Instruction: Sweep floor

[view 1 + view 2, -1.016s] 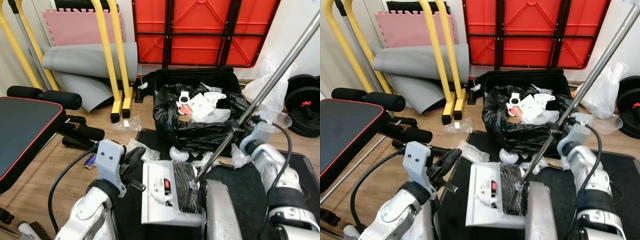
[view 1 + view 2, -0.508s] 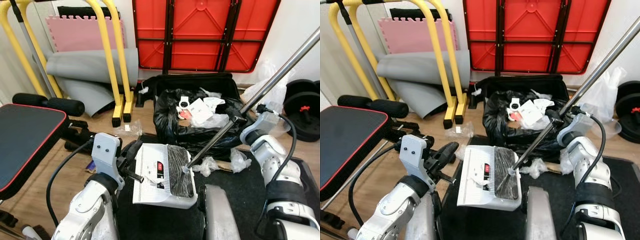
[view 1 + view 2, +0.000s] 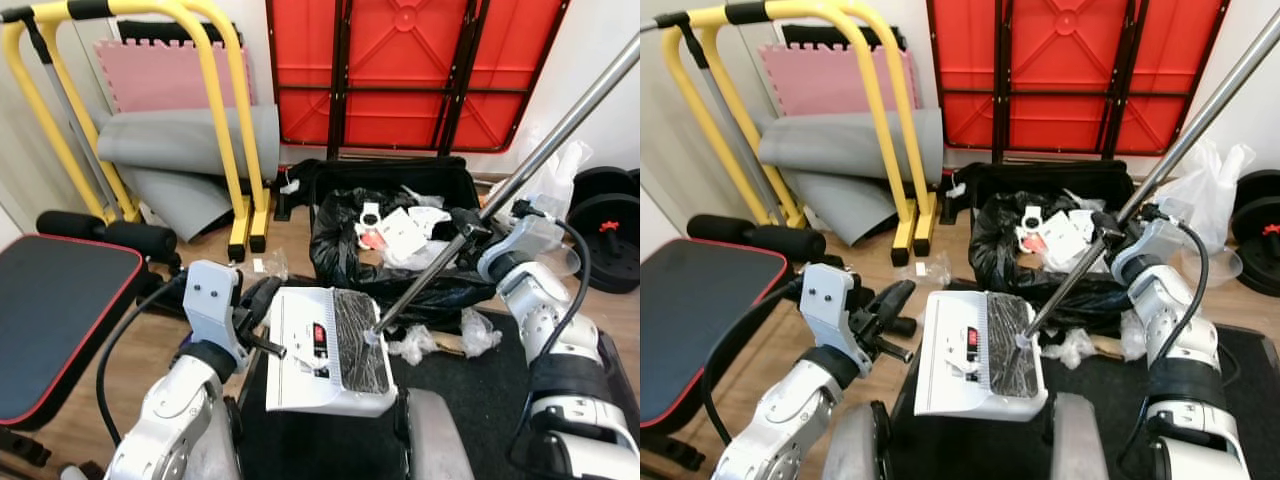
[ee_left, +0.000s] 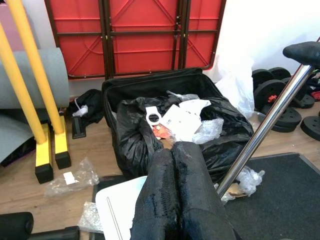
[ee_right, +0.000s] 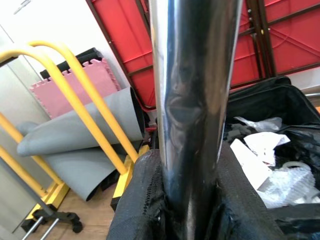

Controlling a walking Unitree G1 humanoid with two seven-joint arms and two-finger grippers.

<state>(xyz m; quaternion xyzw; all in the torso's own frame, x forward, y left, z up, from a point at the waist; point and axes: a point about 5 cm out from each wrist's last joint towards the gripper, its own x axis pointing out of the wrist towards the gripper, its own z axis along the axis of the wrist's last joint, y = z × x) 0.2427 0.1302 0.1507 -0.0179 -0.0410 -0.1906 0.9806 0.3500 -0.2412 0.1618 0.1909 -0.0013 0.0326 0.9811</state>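
**Broom and dustpan up off the floor, trash bag ahead**

Far left: black padded bench (image 3: 60, 310) with red piping, foam roller (image 3: 105, 232) beside it. Behind, yellow tube frame (image 3: 215, 110), rolled grey mat (image 3: 170, 150), pink foam tile (image 3: 165, 72) against the wall.

Left tool (image 3: 262, 300) sits low, at the left edge of the white dustpan (image 3: 305, 350). Head views do not settle the grip. The left wrist view shows its two black fingers (image 4: 170, 200) pressed together, clenched, with a corner of the white dustpan just under them; whether they pinch its handle I cannot tell.

Centre: broom head (image 3: 358, 342) with dark bristles lies across the dustpan's right half. Both are over the black floor mat (image 3: 480, 390). Beyond them, a black trash bag (image 3: 400, 255) in an open black case, holding white paper and plastic scraps. Red folded table (image 3: 410, 70) stands against the wall behind.

Crumpled clear plastic (image 3: 415, 342) lies on the mat just right of the broom head; another clump (image 3: 478, 330) near it.

Right: metal broom pole (image 3: 520, 175) runs diagonally from the broom head up to the top right corner. Right tool (image 3: 470, 225) is on the pole at mid-length. The right wrist view confirms what the head views only suggest: black fingers (image 5: 145, 200) wrapped on either side of the shiny pole, grasping it.

Far right: black weight plates (image 3: 605, 225), white plastic bag (image 3: 555, 180).
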